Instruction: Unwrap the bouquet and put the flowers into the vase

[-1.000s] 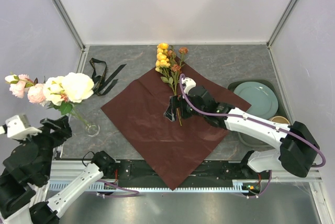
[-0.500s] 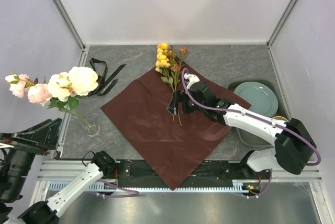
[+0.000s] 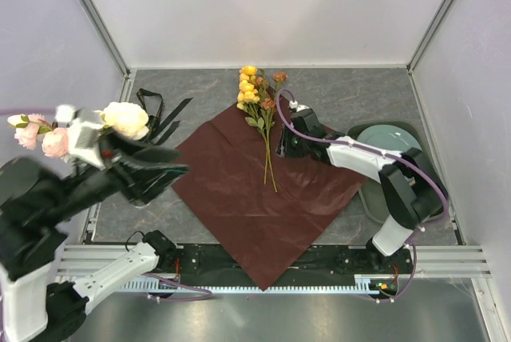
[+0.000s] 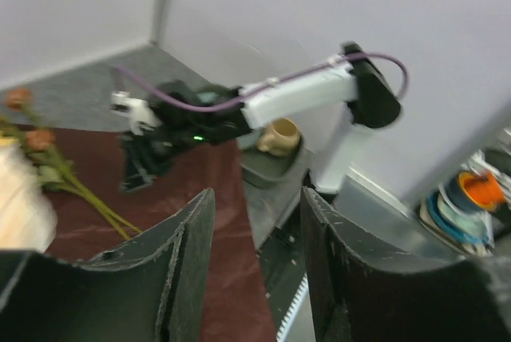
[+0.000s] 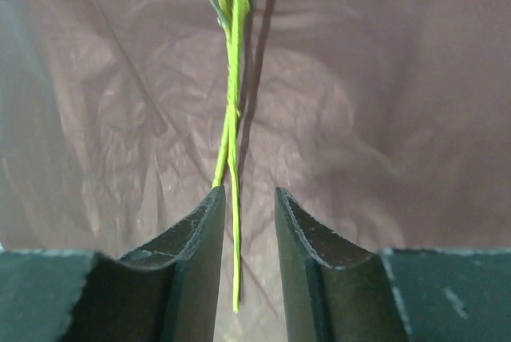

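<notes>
Reaches for stems (image 5: pixel 233 102) on the paper (image 5: pixel 359 118) with right fingers (image 5: pixel 192 246) apart, ready to pinch; holds left fingers (image 4: pixel 184 262) apart, empty.

No text, label, brand name, number or sign can be read in any of the three views.
</notes>
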You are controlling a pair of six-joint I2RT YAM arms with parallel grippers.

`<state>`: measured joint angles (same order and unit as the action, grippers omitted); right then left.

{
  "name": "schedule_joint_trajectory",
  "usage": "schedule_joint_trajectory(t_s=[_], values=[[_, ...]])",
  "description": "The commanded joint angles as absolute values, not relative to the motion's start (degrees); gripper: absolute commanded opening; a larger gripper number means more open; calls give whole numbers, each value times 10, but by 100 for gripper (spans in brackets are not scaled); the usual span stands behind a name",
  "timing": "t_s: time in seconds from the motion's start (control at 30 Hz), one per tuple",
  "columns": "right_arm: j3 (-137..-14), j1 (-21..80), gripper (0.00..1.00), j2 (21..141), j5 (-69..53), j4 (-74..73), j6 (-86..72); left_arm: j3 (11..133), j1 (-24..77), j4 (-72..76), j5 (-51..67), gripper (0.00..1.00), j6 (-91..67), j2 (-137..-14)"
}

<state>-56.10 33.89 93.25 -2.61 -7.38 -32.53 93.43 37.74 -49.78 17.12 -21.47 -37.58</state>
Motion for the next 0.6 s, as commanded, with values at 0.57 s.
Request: schedule_joint_trajectory(t_s=[0.57], values=[[-708, 336, 38, 1129, -9, 58, -280, 856, 379, -294, 331, 48, -305, -555]])
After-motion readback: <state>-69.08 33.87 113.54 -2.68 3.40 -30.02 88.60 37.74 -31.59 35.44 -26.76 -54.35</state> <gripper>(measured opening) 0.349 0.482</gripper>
